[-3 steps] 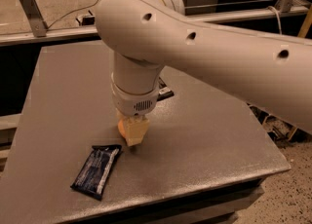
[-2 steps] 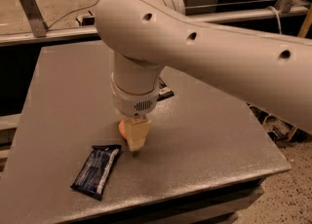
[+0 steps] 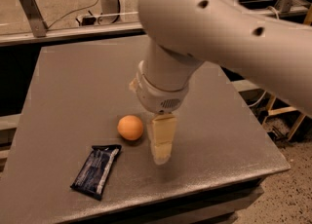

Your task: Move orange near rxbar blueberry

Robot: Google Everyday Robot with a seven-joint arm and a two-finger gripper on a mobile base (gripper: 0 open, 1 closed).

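1. Since a second ago the pincer [image 3: 161, 145] has shifted right, and the orange [image 3: 130, 127] now shows, lying bare on the grey worktop [image 3: 73, 86].
2. Pointing down, the pincer hangs just right of the orange; I cannot tell whether it is open or closed.
3. Lying flat, the rxbar blueberry [image 3: 96, 171] sits to the near left of the orange, close but apart, by the worktop's near edge.
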